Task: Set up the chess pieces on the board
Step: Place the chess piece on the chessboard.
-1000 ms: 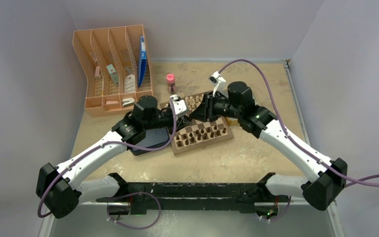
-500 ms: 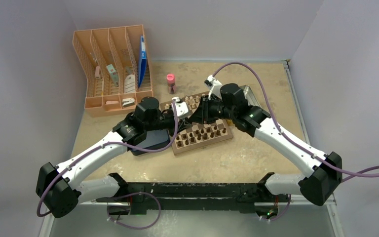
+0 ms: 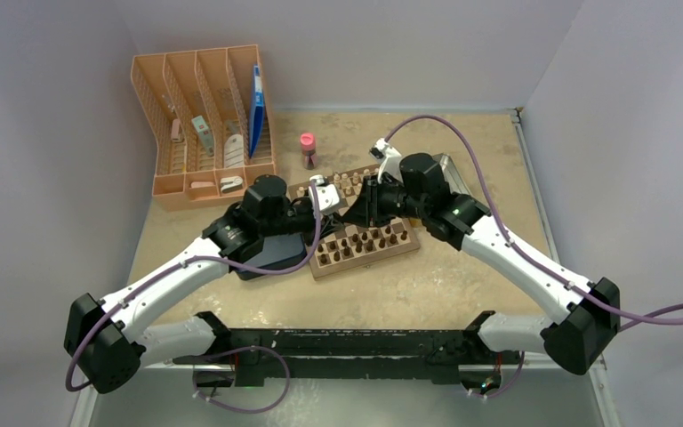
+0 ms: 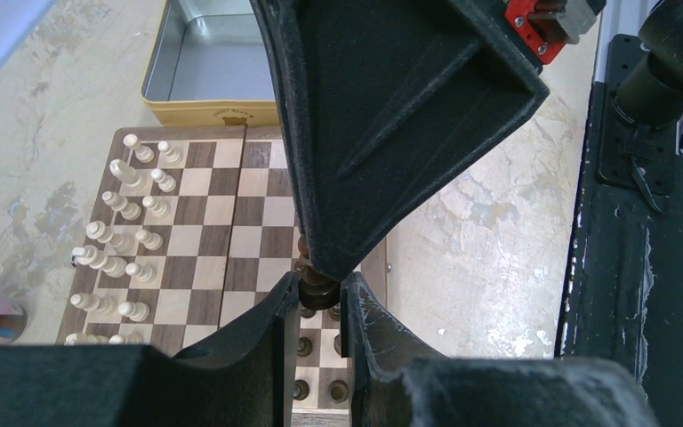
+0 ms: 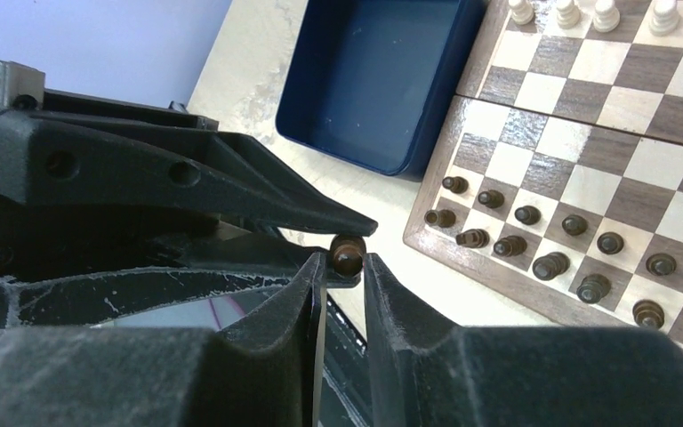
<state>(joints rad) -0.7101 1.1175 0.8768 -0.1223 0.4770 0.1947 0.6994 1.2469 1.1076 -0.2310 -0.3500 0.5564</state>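
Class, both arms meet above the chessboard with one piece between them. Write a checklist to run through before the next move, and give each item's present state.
1. Left gripper shut on the dark piece: ok.
2. Right gripper closed on the same piece: not yet, its fingers are still slightly open.
3. Piece lifted clear of the board: ok, it is held in the air.
4. Free square among the dark pieces already set in two rows: cannot tell.
5. Pale pieces upright on the far side: ok.
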